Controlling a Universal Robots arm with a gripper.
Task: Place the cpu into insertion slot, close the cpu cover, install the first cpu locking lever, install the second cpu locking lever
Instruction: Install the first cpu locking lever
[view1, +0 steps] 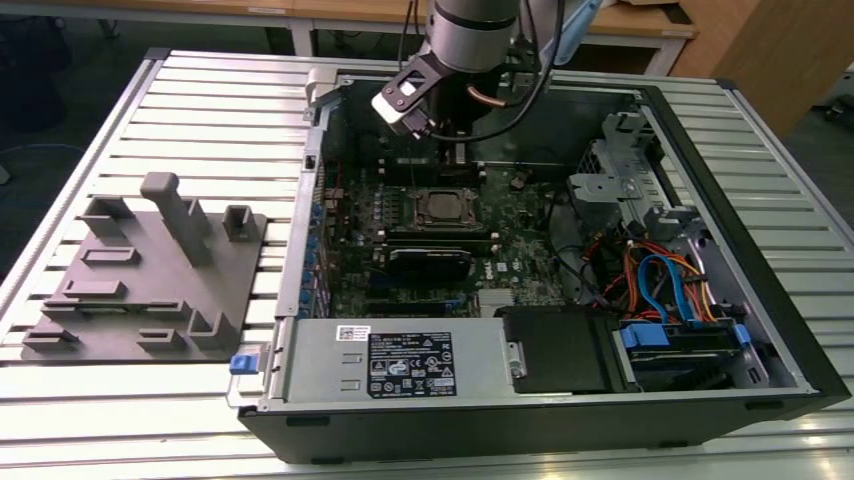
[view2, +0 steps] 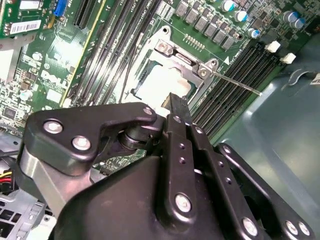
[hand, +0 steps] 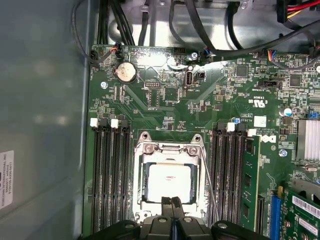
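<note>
The cpu (hand: 170, 182) lies in the insertion slot (hand: 138, 186), its pale metal top showing through the window of the cpu cover (hand: 170, 149), which lies flat over it. In the second wrist view the cpu (view2: 161, 82) sits just beyond the fingertips. A thin locking lever (view2: 237, 83) juts out from the socket's corner over the memory slots; it also runs along one side of the socket (hand: 208, 177). My gripper (hand: 173, 202) hovers over the socket's edge, shut with nothing between its fingers. In the exterior view the gripper (view1: 454, 150) hangs above the socket (view1: 445, 207).
The open computer case (view1: 747, 330) lies on a slatted table. Memory slots (hand: 107, 175) flank the socket on both sides. A long black card (view1: 427, 262), a power supply (view1: 400, 365) and orange and blue cables (view1: 654, 280) fill the case. A grey fixture plate (view1: 134, 290) lies at the exterior view's left.
</note>
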